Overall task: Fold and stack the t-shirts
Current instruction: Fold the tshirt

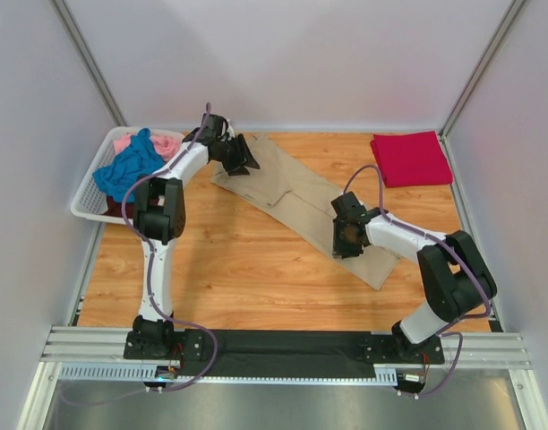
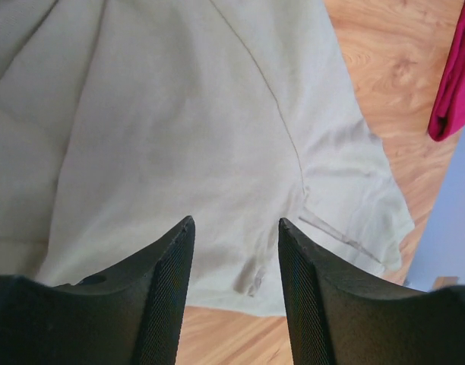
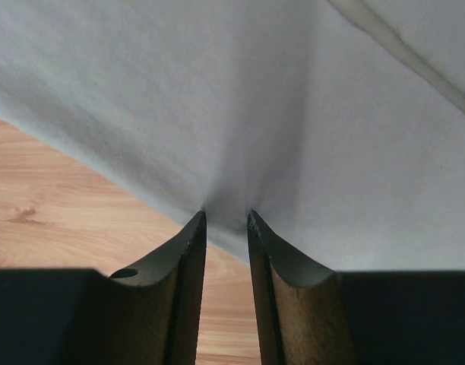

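Across the table (image 1: 211,269), the tan shirt (image 1: 283,193) is lying diagonally, far-left to near-right. The right gripper (image 3: 226,217) is pinching its near edge, jaws nearly closed; the left gripper (image 2: 236,224) is hovering half open over the far end, holding nothing.

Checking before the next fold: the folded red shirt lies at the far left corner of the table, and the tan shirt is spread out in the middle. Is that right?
Not quite. The folded red shirt lies at the far right corner of the table, not the far left; the top external view shows it. The tan shirt is spread out in the middle, as you said.
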`<state>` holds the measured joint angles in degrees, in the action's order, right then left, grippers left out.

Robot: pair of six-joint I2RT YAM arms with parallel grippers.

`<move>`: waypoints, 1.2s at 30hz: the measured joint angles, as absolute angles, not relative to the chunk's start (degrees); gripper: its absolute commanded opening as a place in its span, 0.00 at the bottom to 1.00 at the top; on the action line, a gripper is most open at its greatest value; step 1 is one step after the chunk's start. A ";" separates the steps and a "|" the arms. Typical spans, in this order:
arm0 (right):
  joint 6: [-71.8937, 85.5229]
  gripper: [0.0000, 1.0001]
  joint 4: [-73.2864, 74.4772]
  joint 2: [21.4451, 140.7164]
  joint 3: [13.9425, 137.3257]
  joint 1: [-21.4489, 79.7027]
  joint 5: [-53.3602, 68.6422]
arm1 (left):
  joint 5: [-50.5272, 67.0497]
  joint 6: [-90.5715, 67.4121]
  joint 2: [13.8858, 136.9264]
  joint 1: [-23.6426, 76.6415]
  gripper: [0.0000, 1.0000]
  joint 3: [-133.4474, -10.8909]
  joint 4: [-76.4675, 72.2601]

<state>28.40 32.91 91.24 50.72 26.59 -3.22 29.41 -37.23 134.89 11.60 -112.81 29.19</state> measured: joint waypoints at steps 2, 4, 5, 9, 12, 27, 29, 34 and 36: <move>29.06 0.30 31.70 90.21 49.41 27.51 -4.05 | 27.88 -35.48 133.14 11.97 0.55 -112.42 30.39; 29.69 0.30 30.83 89.23 48.27 28.60 -5.26 | 25.74 -33.47 132.09 12.47 0.55 -112.44 31.86; 30.00 0.29 30.61 88.84 47.88 29.23 -5.74 | 24.64 -32.69 131.79 12.75 0.55 -112.42 32.60; 31.24 0.29 30.68 87.61 46.72 31.77 -7.55 | 20.36 -29.93 131.37 14.00 0.55 -111.66 35.07; 32.12 0.29 30.79 87.05 46.13 32.56 -8.49 | 18.00 -29.12 131.92 15.00 0.55 -111.42 37.71; 38.04 0.34 30.22 83.46 43.18 41.93 -9.47 | 15.62 -27.86 141.78 14.94 0.56 -124.70 44.05; 38.37 0.35 30.98 83.44 43.88 43.09 -9.43 | 17.06 -27.75 143.46 14.26 0.56 -127.26 43.11; 38.19 0.35 33.19 82.15 45.89 43.31 -10.13 | 23.46 -28.18 145.05 11.77 0.56 -128.53 38.26; 37.82 0.35 34.13 80.90 46.26 43.31 -10.96 | 25.98 -28.58 142.98 10.90 0.56 -123.59 33.78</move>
